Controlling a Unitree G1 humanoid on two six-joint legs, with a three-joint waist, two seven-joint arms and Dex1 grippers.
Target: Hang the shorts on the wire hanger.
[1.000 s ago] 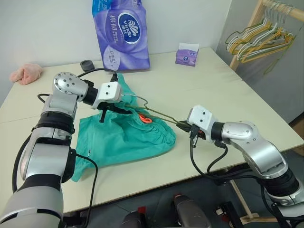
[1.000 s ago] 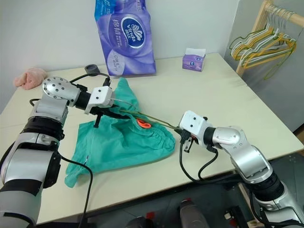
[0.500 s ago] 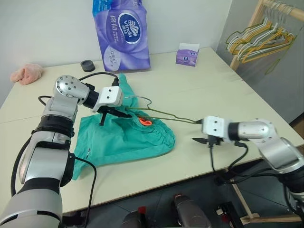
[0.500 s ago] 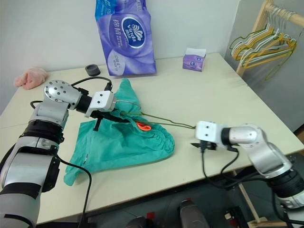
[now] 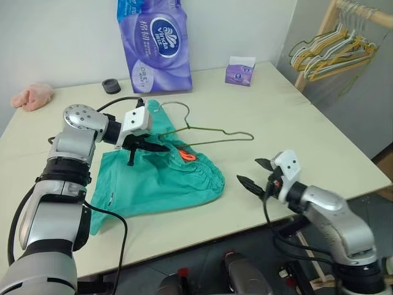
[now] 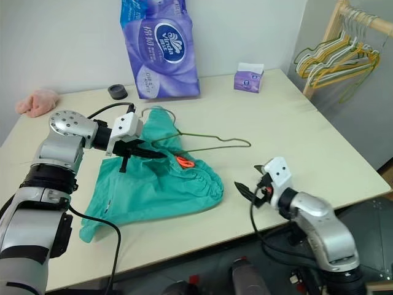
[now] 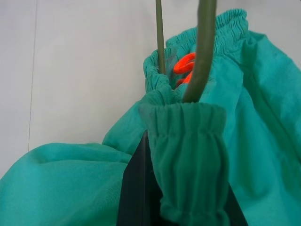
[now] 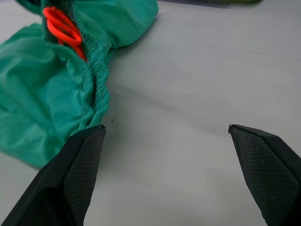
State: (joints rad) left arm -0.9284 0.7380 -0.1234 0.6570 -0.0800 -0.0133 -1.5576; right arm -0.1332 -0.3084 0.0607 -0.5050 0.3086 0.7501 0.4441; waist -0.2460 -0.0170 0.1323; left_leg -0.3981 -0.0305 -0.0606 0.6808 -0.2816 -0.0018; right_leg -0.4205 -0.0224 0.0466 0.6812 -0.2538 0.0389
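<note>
Threading step: the left gripper (image 5: 149,146) is clamped on the gathered waistband of the shorts (image 5: 159,184), which lie crumpled on the table (image 5: 258,98); one end of the wire hanger (image 5: 212,131) is tucked into the waist, its other end lying free. The right gripper (image 5: 256,174), fingers spread and empty, hovers near the waistband. Next, it likely must grasp the waistband. Tissue pack (image 5: 151,43), tissue box (image 5: 239,70) and hanger rack (image 5: 331,52) stand well apart, obstructing nothing

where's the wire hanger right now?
In the left eye view the wire hanger lies on the table at centre, one end tucked into the waistband of the shorts that the left gripper pinches, its far end free, apart from the open right gripper.
</note>
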